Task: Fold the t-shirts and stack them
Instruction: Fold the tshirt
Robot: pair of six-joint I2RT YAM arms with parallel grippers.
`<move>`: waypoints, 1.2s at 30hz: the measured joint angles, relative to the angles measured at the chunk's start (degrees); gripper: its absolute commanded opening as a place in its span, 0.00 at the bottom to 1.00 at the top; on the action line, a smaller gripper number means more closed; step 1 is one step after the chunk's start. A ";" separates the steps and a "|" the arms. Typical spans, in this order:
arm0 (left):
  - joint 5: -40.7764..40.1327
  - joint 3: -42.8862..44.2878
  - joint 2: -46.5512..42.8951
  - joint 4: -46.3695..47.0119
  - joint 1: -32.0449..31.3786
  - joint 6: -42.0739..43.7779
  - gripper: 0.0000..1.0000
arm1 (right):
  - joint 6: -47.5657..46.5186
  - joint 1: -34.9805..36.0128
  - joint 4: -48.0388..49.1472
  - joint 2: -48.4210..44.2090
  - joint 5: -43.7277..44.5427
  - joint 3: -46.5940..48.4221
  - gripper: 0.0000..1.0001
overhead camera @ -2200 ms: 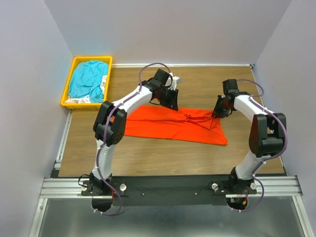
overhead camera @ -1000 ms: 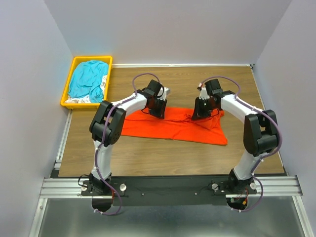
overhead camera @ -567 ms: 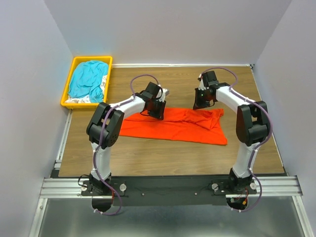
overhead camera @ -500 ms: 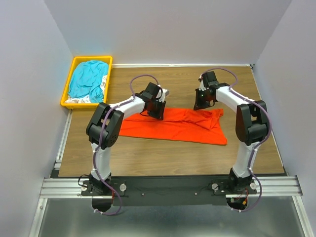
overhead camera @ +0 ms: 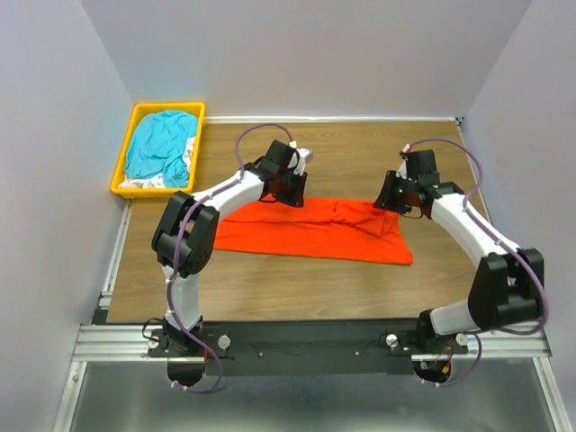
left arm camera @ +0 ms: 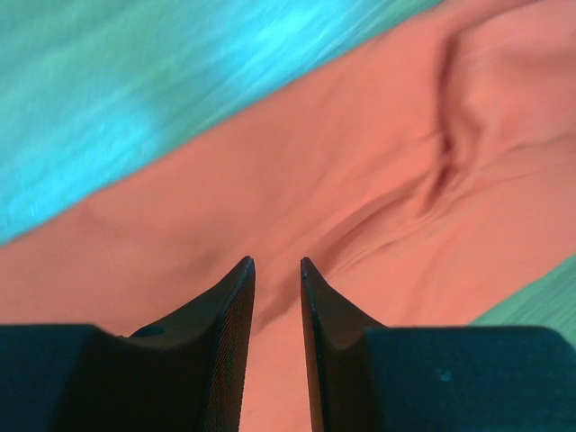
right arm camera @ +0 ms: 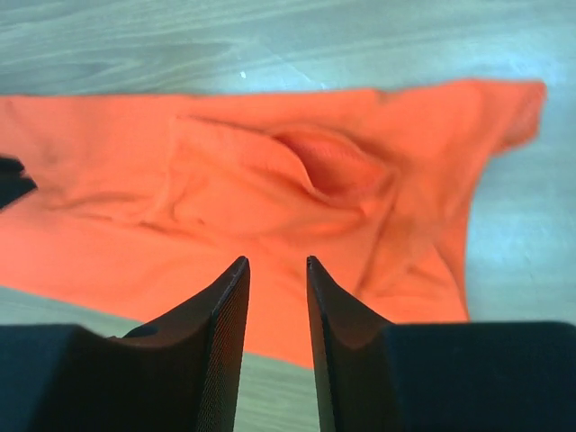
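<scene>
An orange-red t-shirt (overhead camera: 315, 230) lies folded into a long band across the middle of the table. My left gripper (overhead camera: 292, 196) hovers over the band's far left edge. In the left wrist view it (left arm camera: 276, 263) is open, a narrow gap between the fingers, with only orange cloth (left arm camera: 360, 162) below. My right gripper (overhead camera: 387, 202) is over the shirt's far right corner. It (right arm camera: 275, 261) is open and holds nothing, and the creased shirt (right arm camera: 270, 171) lies beneath and ahead of it. A teal-blue t-shirt (overhead camera: 160, 144) sits heaped in the bin over some white fabric (overhead camera: 135, 183).
The yellow plastic bin (overhead camera: 167, 105) stands at the table's far left corner. Bare wooden tabletop (overhead camera: 297, 288) runs in front of the shirt and behind it (overhead camera: 351, 144). Grey walls close in the left, right and far sides.
My right gripper has let go of the cloth, opened, and drawn back right from the far middle edge to the shirt's right corner. The left gripper shifted slightly to the left.
</scene>
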 measured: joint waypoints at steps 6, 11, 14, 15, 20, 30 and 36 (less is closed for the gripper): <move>2.08 6.01 0.72 1.75 -3.82 0.61 0.35 | 2.89 -4.17 6.34 -7.78 -3.69 -12.57 0.39; 4.22 12.85 4.83 3.10 -7.48 0.87 0.35 | 4.42 -8.26 9.05 -7.82 -8.09 -19.67 0.40; 5.60 15.74 7.91 3.58 -8.63 0.79 0.35 | 4.83 -8.98 11.28 -7.80 -10.69 -20.92 0.39; 5.84 16.41 8.79 3.67 -8.94 0.79 0.35 | 4.96 -9.09 12.57 -7.76 -11.85 -21.20 0.39; 6.43 18.73 12.70 3.50 -9.77 0.35 0.35 | 5.33 -9.09 15.96 -7.23 -14.32 -21.57 0.39; 7.30 19.34 15.12 3.04 -10.14 -0.26 0.35 | 5.29 -9.53 17.68 -6.25 -14.67 -23.41 0.38; 7.65 20.02 16.06 3.08 -10.43 -0.28 0.35 | 5.27 -9.84 17.88 -5.53 -14.53 -23.71 0.35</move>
